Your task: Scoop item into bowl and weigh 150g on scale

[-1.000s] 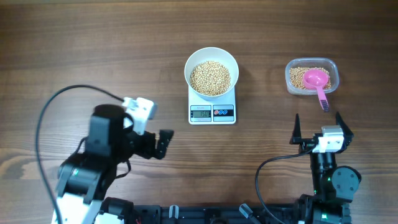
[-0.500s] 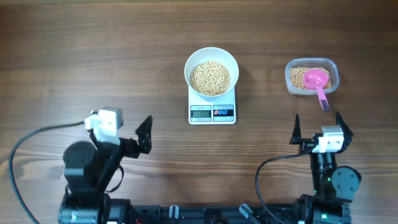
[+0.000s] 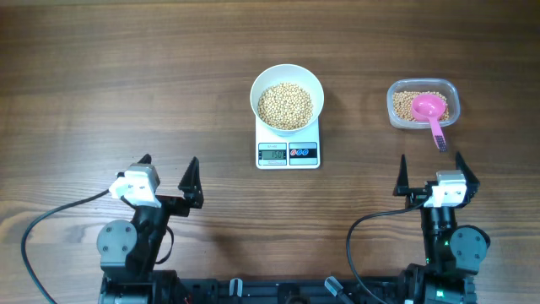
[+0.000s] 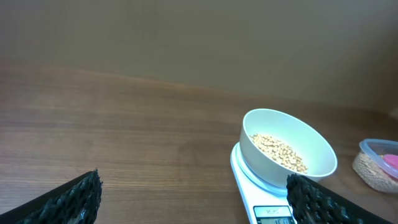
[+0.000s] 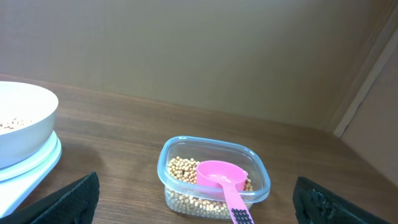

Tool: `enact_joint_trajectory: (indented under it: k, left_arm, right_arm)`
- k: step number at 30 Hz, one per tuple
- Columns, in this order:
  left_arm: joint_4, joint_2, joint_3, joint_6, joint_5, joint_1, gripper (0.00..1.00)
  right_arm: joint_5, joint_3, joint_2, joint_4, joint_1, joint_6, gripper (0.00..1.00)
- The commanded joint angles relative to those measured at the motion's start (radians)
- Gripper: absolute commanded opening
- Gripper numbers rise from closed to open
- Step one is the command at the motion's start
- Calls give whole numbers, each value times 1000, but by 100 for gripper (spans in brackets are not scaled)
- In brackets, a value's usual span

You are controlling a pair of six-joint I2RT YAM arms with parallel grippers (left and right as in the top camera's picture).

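From overhead: beans [image 3: 285, 105] heaped in bowl [image 3: 254, 95] atop scale [image 3: 288, 154] for weighing, scoop [image 3: 429, 107] parked in tub [image 3: 391, 101], left gripper [image 3: 169, 160] and right gripper [image 3: 431, 158] spread, empty; left wrist: bowl centred on scale; right wrist: scoop resting on leftover beans.

Overhead straight down, wrist views low, sharing bowl [image 3: 256, 97]

the digits on the scale [image 3: 262, 138] are too small to read from overhead. the left wrist view cuts the scale [image 4: 247, 183] at its bottom edge and the clear tub [image 4: 376, 169] at its right; the right wrist view cuts the bowl [image 5: 25, 127] at its left, and the handle of the pink scoop [image 5: 221, 176] at the bottom.
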State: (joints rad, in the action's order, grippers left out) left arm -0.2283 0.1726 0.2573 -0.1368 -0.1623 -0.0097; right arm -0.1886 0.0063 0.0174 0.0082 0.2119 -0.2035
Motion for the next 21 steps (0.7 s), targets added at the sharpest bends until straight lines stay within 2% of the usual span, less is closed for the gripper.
enact_joint_trajectory:
  k: [1, 10, 21]
  left_arm:
    - [31, -46, -29, -6, 45, 10, 100]
    - [-23, -168, -30, -2, 49, 73, 100]
    - [-9, -170, -30, -3, 49, 95, 100]
  right_arm:
    - [16, -1, -13, 4, -5, -6, 100]
    - [16, -1, -13, 4, -5, -6, 100]
    - [16, -1, -13, 4, -5, -6, 100]
